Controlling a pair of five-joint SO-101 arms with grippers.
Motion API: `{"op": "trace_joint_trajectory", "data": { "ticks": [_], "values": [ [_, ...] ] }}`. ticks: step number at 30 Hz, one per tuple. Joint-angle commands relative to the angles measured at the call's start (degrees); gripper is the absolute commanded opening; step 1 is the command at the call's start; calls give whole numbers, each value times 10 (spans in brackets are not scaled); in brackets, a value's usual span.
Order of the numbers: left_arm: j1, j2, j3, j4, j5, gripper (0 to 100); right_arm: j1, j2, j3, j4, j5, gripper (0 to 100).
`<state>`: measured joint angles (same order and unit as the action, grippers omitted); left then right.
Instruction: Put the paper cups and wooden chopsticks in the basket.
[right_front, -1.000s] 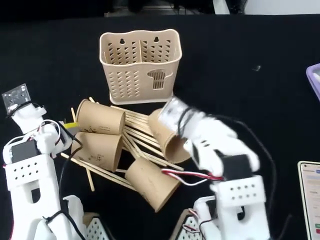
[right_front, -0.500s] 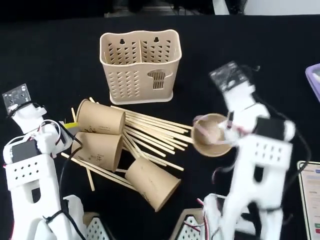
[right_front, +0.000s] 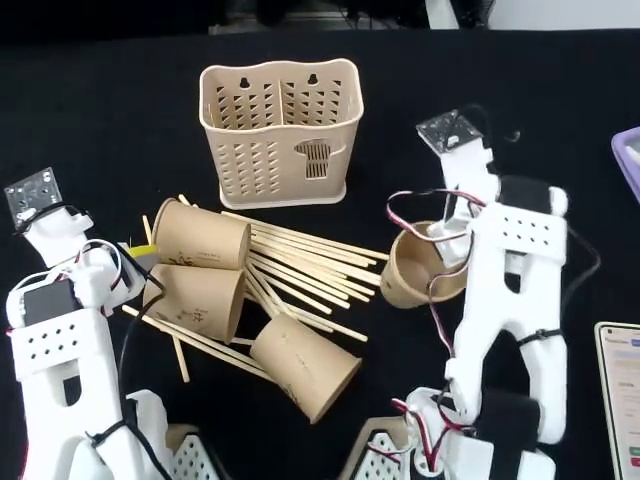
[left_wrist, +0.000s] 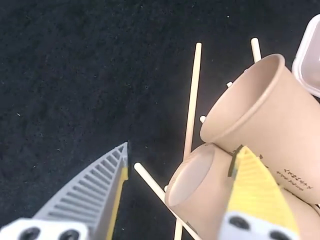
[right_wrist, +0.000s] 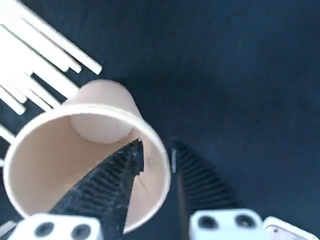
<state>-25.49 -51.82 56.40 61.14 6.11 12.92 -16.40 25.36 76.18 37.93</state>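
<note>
The beige perforated basket (right_front: 275, 130) stands upright at the back centre. In front of it lie a fan of wooden chopsticks (right_front: 300, 265) and three paper cups on their sides (right_front: 200, 233) (right_front: 195, 300) (right_front: 305, 365). A fourth paper cup (right_front: 412, 270) (right_wrist: 85, 165) is tilted to the right of the chopsticks. My right gripper (right_front: 450, 240) (right_wrist: 155, 155) is opening around its rim, one finger inside and one outside. My left gripper (right_front: 140, 255) (left_wrist: 182, 147) is open just left of the pile, with a cup's bottom (left_wrist: 192, 180) and a chopstick (left_wrist: 192, 95) between its fingers.
A purple container (right_front: 628, 150) sits at the right edge and a phone-like screen (right_front: 620, 390) lies at the front right. Bare black tabletop (right_front: 500, 100) extends to the right of the basket and behind it.
My right arm has lifted one cup out of the pile and swung it right, off the chopsticks. The left arm has kept still.
</note>
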Motion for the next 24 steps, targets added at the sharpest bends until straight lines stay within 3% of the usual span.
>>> {"op": "trace_joint_trajectory", "data": {
  "ticks": [1,6,12,18,24],
  "values": [
    [-3,-11,-43,1,4,332,-16,0,7,-45,-4,34],
    [-5,-11,-44,1,4,332,-4,-29,-8,-33,-7,11],
    [-2,-11,-43,2,5,332,-3,-129,-130,93,-72,10],
    [-7,-11,-41,2,38,332,-81,-152,-311,114,-200,10],
    [-7,-11,-40,2,36,332,-215,-113,-437,47,-246,11]
  ]
}}
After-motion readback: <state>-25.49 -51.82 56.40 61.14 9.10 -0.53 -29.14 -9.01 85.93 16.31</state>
